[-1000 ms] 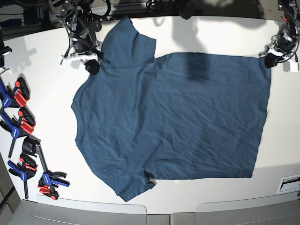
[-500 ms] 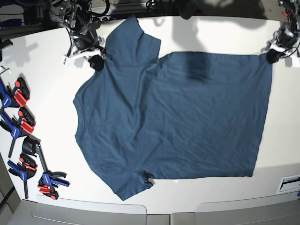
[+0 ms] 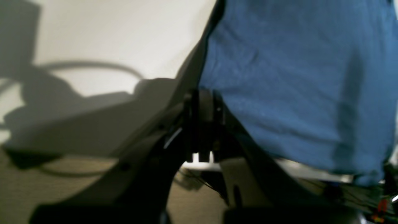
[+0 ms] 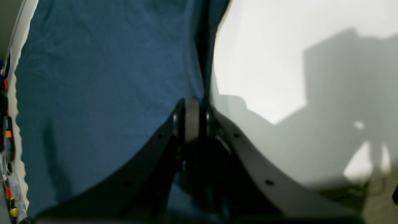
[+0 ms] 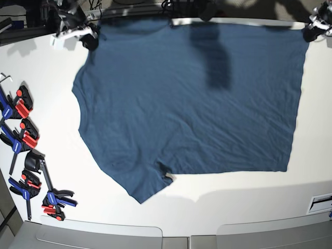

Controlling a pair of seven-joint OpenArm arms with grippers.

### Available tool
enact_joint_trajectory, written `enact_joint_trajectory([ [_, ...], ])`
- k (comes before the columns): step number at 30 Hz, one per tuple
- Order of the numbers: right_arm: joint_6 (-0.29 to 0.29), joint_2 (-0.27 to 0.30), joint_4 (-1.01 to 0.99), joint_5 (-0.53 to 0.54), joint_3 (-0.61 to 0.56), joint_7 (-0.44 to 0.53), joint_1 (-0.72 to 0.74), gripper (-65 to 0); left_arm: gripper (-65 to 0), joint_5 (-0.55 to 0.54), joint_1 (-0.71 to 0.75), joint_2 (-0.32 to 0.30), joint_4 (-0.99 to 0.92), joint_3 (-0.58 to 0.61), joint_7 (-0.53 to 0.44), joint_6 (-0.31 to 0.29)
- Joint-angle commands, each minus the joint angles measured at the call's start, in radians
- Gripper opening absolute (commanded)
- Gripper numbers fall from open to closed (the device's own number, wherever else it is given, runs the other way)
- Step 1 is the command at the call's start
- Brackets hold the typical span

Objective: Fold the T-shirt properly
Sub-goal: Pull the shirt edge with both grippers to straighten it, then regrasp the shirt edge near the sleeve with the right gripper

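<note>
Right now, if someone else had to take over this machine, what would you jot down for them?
Left gripper: shut on the T-shirt, at its far hem corner.
Right gripper: shut on the T-shirt near the far shoulder.
The T-shirt lies spread across the white table, its far edge pulled to the table's back edge. The near sleeve points at the front edge. Clamps lie off to one side.
Done: shirt gripped and stretched out.
Left: no fold made yet, so all the folding.

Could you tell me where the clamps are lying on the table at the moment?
In the base view the clamps lie in a loose column along the table's left edge, apart from the T-shirt, left of its lower sleeve.
</note>
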Motion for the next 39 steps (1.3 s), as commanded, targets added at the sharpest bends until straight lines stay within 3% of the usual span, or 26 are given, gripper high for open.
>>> enact_joint_trajectory([
  [1, 0.019, 0.011, 0.025, 0.039, 0.022, 0.008, -0.017, -65.0, -65.0, -0.042, 0.024, -0.020, 0.009, -0.025, -0.005, -0.016],
  [9, 0.113, 0.011, 0.028, 0.272, 0.113, -0.087, -0.073, -65.0, -65.0, -0.189, 0.068, -0.019, 0.014, -0.077, 0.051, -0.031],
  [16, 0.158, 0.011, 0.060, 0.267, 0.111, -0.078, 0.002, -65.0, -65.0, -0.187, 0.023, -0.019, 0.096, -0.076, 0.051, -0.041],
  [21, 0.157, 0.011, 0.060, 0.116, 0.071, -0.019, 0.116, -65.0, -65.0, -0.111, -0.057, -0.023, 0.110, -0.046, 0.042, -0.041],
  [27, 0.152, 0.011, 0.060, -0.123, -0.105, 0.078, 0.227, -65.0, -65.0, 0.076, -0.126, -0.023, 0.110, 0.052, -0.088, -0.040],
  [34, 0.034, 0.011, 0.060, -0.373, -0.225, 0.188, 0.308, -65.0, -65.0, 0.139, -0.176, -0.045, 0.110, 0.069, -0.132, -0.036],
  [39, 0.020, 0.011, 0.058, -0.428, -0.229, 0.200, 0.348, -65.0, -65.0, 0.160, -0.184, -0.084, 0.110, 0.069, -0.170, 0.020],
])
